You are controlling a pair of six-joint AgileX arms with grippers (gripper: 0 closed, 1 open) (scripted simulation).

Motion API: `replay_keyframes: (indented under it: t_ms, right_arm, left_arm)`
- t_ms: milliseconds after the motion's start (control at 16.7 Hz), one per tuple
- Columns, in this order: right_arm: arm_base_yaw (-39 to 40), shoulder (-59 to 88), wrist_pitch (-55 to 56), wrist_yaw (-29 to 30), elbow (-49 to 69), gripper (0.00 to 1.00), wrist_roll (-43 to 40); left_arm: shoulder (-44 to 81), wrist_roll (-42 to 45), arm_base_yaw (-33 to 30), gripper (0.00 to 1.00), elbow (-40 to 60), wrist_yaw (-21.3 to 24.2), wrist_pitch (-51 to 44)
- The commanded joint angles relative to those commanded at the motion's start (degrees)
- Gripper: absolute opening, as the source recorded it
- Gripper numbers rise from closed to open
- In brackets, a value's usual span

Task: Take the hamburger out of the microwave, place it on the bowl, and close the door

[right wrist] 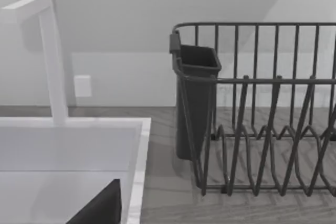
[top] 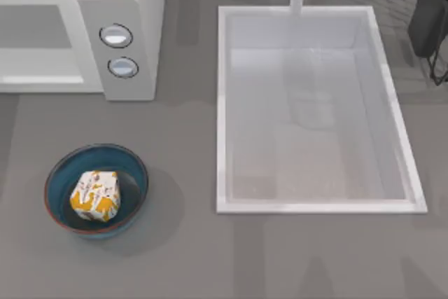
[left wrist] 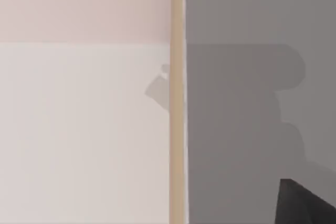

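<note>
Hamburger [top: 95, 196] inside bowl [top: 56, 173], near microwave [top: 126, 5].

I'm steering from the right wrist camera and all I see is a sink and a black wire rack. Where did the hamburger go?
Observer: In the top view, the hamburger is lying in the bowl, on the left side of the table.
Operator: What does the bowl look like?
Observer: It's round and blue, dark inside, with a thin reddish-brown rim, and it's much wider than the hamburger.
Operator: And where's the microwave?
Observer: The microwave is at the back left, behind the bowl, with its two round knobs one above the other. I can't tell from here whether its door is shut.
</note>
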Motion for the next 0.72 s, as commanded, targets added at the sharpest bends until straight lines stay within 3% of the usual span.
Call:
replay_keyframes:
  t_ms: [300, 720]
  right_arm:
    - [0.00, 0.00, 0.00, 0.00, 0.00, 1.00, 0.00]
    - [0.00, 0.00, 0.00, 0.00, 0.00, 1.00, 0.00]
  left_arm:
    - [-10.11, -6.16, -5.53, 0.00, -13.40, -2.71, 6.14]
    - [-11.99, -7.52, -6.47, 0.00, -15.57, -3.15, 7.25]
